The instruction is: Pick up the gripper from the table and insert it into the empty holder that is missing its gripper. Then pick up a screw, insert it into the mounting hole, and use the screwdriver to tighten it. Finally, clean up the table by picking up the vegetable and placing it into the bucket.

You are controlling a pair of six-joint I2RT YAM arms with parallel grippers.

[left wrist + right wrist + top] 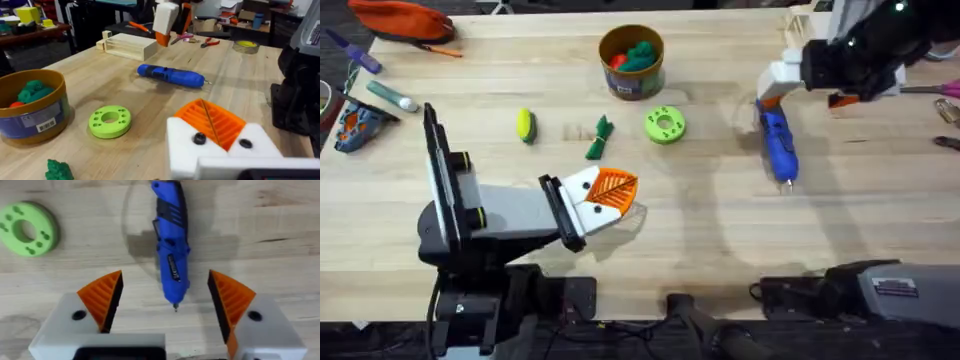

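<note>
I am working the scene from left to right. The left gripper [605,195] is resting low near the table's [720,230] front edge, its white fingers with orange ribbed pads drawn together with no gap showing between them and nothing held. Just beyond its tip, a small yellow vegetable [525,125] and a knobbly green vegetable [600,138] are lying on the pale wood grain. Farther out, the bucket [632,62], a round mustard tub with a darker band, is holding green and red pieces. A green round disc with holes [665,125] is lying flat between the bucket and the left gripper, slightly to the right.

Bare wood is stretching between the disc and the screwdriver [171,245].

The right gripper [165,305] is hovering over the screwdriver with its pads spread wide and holding nothing. The blue, smooth, pen-shaped body is lying flat between the two pads, its thin metal tip pointing toward the wrist. Open table is lying on both sides of it.
</note>
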